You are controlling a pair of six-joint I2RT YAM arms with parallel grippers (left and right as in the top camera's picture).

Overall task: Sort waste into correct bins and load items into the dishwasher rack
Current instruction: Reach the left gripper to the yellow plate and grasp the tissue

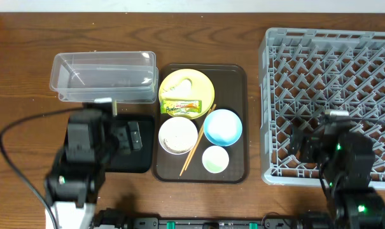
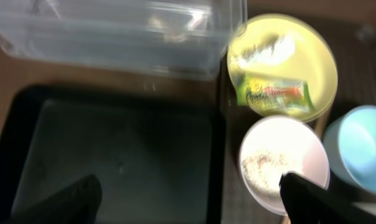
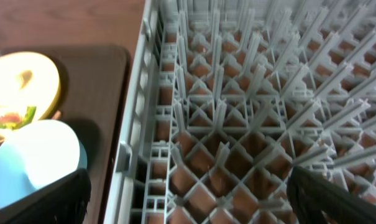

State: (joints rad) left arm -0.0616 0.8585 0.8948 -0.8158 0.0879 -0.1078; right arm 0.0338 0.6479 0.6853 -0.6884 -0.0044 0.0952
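On the serving tray [image 1: 237, 79], ahead-right of your left fingers [image 2: 69, 199], the snack wrapper [image 1: 181, 107] lies on the yellow plate [image 1: 187, 81], long axis side to side. Left and right fingers [image 3: 57, 199] both hang released; your left arm is nearer.

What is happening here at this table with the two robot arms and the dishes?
Two robot arms are about to clear a meal, but nothing is in hand yet. The left gripper hangs open above the black tray, and the right gripper hangs open above the grey rack. The yellow plate with the wrapper and tissue, the white bowl with rice, the blue bowl, the green cup and the chopsticks all sit on the brown tray. The clear tub shows nothing inside.
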